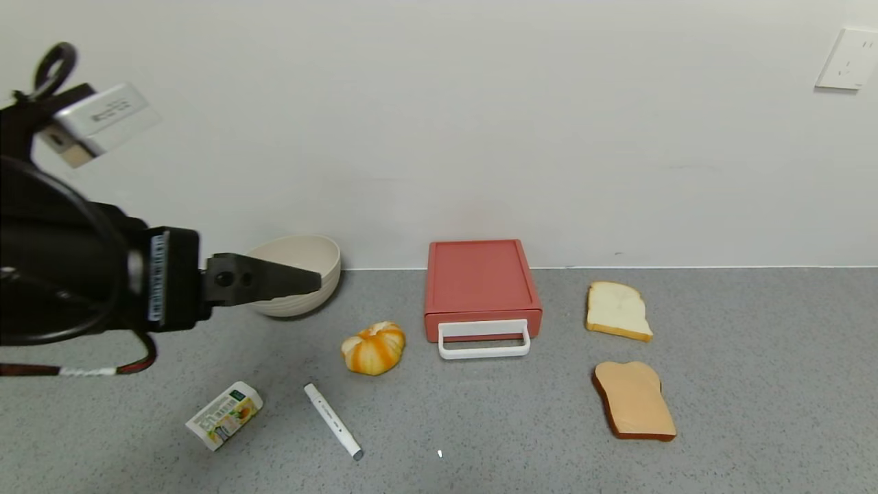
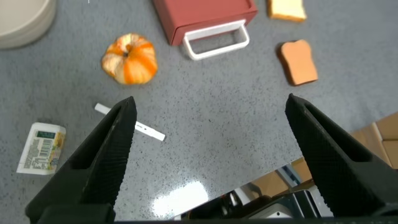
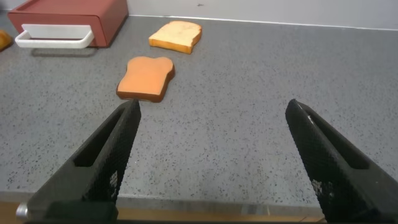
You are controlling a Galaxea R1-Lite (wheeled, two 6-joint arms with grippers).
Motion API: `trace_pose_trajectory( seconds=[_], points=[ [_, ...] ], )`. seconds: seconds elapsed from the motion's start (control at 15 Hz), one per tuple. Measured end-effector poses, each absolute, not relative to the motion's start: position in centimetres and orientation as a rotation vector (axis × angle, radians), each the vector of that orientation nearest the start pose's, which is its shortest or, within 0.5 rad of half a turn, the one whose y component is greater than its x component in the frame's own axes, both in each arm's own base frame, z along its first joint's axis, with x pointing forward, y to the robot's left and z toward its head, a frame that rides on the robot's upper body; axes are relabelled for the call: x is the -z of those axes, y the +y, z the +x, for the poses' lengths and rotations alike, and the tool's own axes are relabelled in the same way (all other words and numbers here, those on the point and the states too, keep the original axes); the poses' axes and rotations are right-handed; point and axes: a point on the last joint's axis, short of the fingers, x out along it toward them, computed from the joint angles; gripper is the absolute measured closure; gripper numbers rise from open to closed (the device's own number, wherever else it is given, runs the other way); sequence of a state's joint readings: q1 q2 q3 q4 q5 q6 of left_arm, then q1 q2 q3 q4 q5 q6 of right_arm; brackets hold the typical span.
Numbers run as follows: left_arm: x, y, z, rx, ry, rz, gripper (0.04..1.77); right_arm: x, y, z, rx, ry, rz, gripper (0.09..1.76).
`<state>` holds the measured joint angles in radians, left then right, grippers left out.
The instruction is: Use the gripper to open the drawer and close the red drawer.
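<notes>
Red drawer (image 1: 482,287) shut, far centre. My left pincer (image 2: 208,155) spread wide, high and well apart; approaching its white handle (image 1: 484,339) could nudge the pumpkin (image 1: 374,348) aside.

Bare counter in front of drawer (image 1: 482,285) handle (image 1: 484,340), so I've got open approach there. Pumpkin (image 1: 374,348) just beside it on left, marker (image 1: 333,420) nearer me; bread slices (image 1: 617,311) on right, apart. Wall right behind.
</notes>
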<state>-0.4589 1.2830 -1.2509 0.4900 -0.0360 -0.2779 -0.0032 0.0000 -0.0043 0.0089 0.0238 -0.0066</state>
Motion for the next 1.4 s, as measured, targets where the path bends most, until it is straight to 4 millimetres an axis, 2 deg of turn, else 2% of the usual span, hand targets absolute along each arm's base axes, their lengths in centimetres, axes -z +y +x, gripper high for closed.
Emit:
trace_pose_trajectory(
  seconds=[0.4, 0.8, 1.0, 1.4],
  points=[
    [-29.1, -3.3, 6.6, 0.476, 0.36, -0.092, 0.08, -7.6, 0.1, -2.3, -0.022, 0.005, -0.005, 0.14],
    [-26.1, 0.7, -1.9, 0.481, 0.234, -0.083, 0.08, -7.6, 0.1, -2.3, -0.022, 0.005, -0.005, 0.14],
    [-24.9, 2.0, -4.8, 0.432, 0.165, -0.095, 0.08, -7.6, 0.1, -2.3, -0.022, 0.004, -0.005, 0.14],
    [-23.8, 2.5, -7.3, 0.106, 0.053, -0.08, 0.08, -7.6, 0.1, -2.3, -0.022, 0.005, -0.004, 0.14]
  ],
)
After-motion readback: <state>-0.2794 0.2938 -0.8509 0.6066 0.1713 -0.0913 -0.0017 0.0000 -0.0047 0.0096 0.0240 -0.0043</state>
